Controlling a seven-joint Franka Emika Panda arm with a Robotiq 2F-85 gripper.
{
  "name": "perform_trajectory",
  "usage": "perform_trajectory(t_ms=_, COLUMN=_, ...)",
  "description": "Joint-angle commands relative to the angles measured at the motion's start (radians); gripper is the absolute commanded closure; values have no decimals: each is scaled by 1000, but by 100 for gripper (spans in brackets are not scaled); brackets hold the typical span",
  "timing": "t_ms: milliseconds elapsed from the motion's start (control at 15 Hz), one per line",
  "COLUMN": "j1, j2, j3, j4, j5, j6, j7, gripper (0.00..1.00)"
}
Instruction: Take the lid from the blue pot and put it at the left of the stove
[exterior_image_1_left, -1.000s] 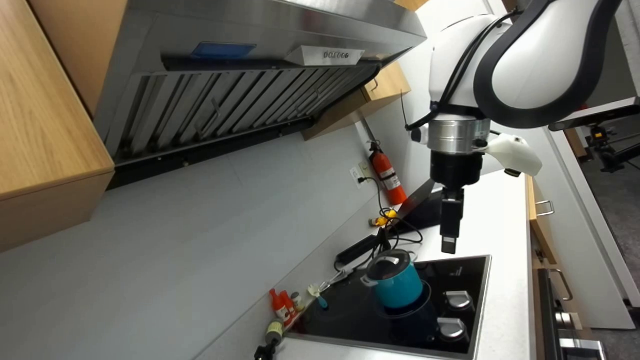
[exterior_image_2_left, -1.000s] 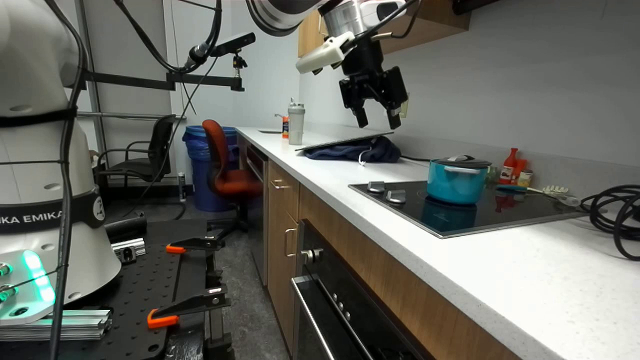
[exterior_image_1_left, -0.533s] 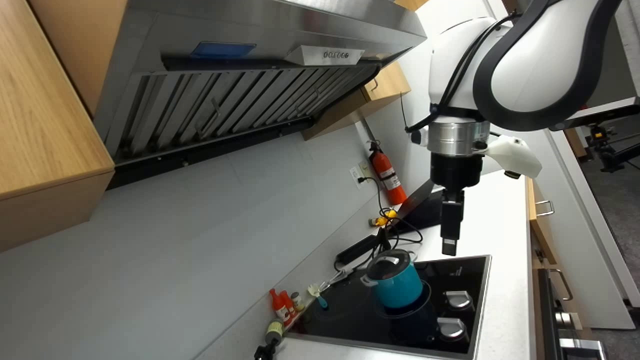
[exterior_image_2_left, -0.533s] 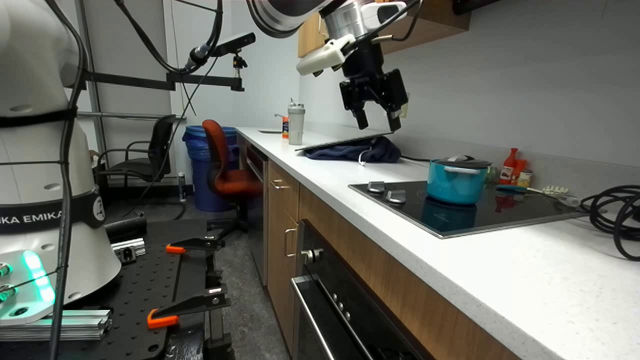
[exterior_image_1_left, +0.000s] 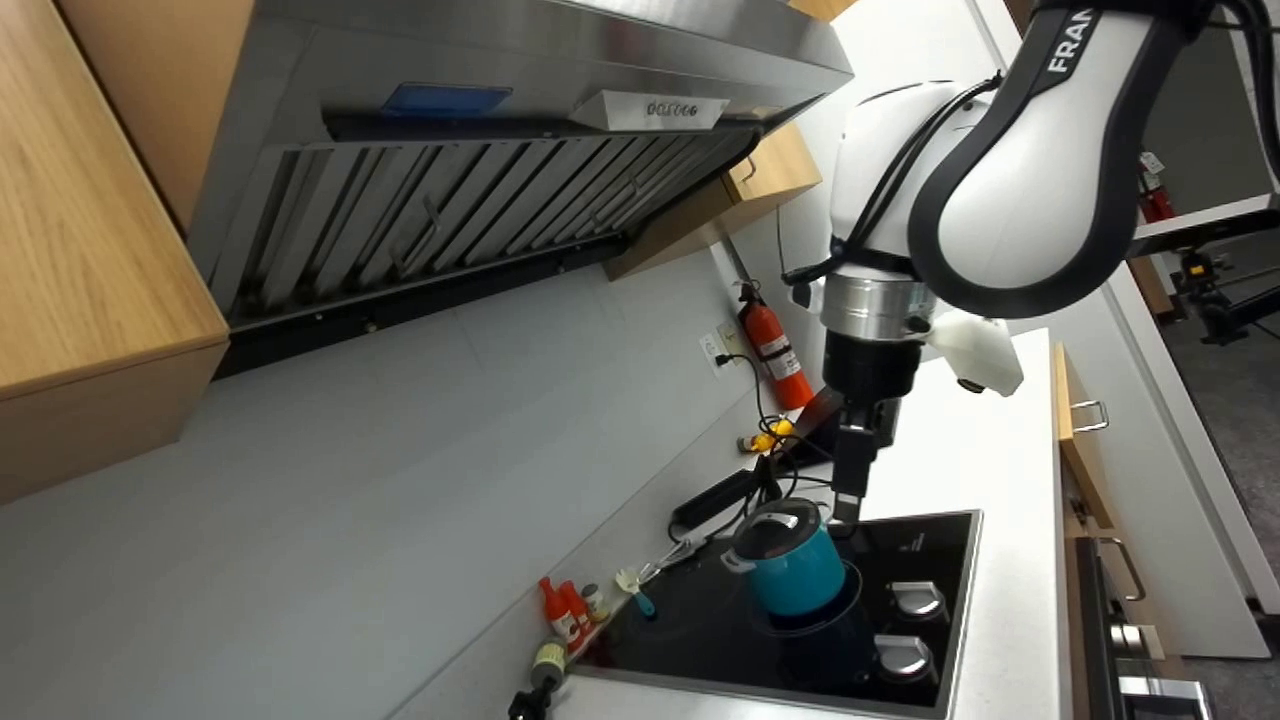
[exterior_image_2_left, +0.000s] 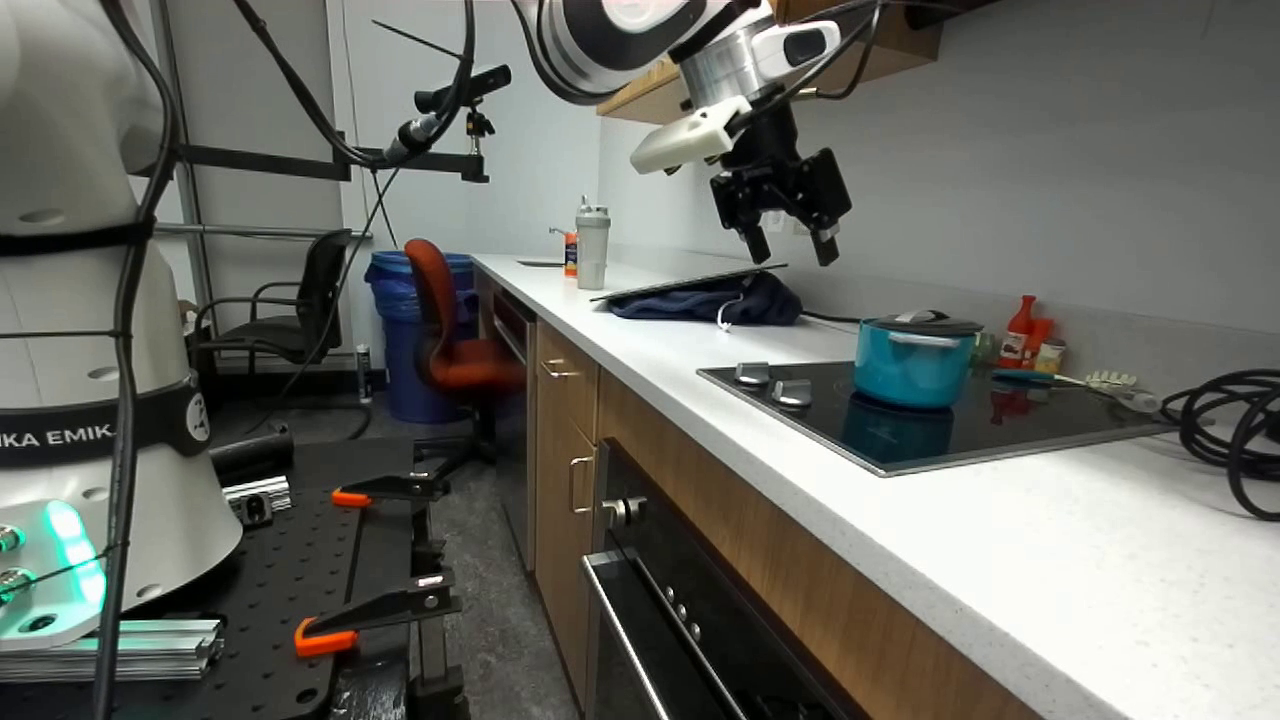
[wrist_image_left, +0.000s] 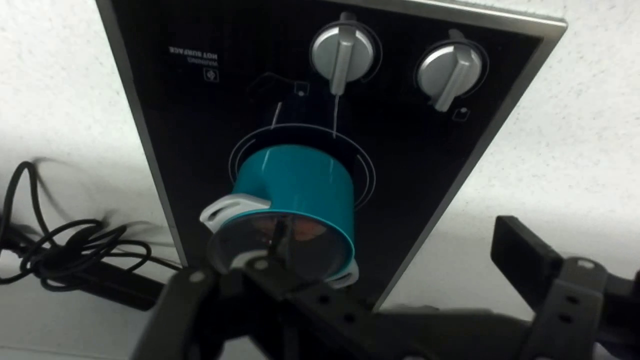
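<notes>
The teal-blue pot (exterior_image_1_left: 800, 580) stands upright on the black glass stove (exterior_image_1_left: 690, 640); both also show in an exterior view, the pot (exterior_image_2_left: 912, 372) right of the knobs on the stove (exterior_image_2_left: 1040, 430). A dark lid (exterior_image_1_left: 775, 535) with a light-coloured handle sits on the pot. In the wrist view the lid (wrist_image_left: 320, 250) looks like clear glass, and a finger partly covers it and the pot (wrist_image_left: 300, 185). My gripper (exterior_image_2_left: 792, 252) is open and empty, pointing down, above and to one side of the pot, touching nothing. It also shows in an exterior view (exterior_image_1_left: 848, 505) and the wrist view (wrist_image_left: 392, 240).
Red bottles (exterior_image_2_left: 1018, 335) and utensils (exterior_image_1_left: 632, 585) lie by the back wall. Stove knobs (wrist_image_left: 345, 55) stick up near the front edge. A range hood (exterior_image_1_left: 500, 190) hangs above. A flat panel on dark blue cloth (exterior_image_2_left: 740, 300) and coiled cables (exterior_image_2_left: 1240, 430) lie on the counter.
The arm and open gripper have moved closer to the pot, leftward in an exterior view and rightward in an exterior view. The pot, lid and stove have not moved.
</notes>
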Motion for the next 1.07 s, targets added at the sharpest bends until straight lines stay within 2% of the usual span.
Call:
perform_trajectory(t_ms=0, j1=-26, j2=106, j3=17, j4=88, j5=-37, j6=87, j7=43, gripper=0)
perform_trajectory(t_ms=467, j1=-51, j2=241, j3=2, j4=215, j5=-70, j6=148, j7=82, gripper=0)
perform_trajectory(t_ms=533, j1=-27, j2=257, j3=-25, j4=229, j5=-76, j6=148, j7=92, gripper=0)
perform_trajectory(t_ms=1000, j1=3, j2=343, j3=-69, j4=325, j5=-101, j6=141, j7=163, gripper=0)
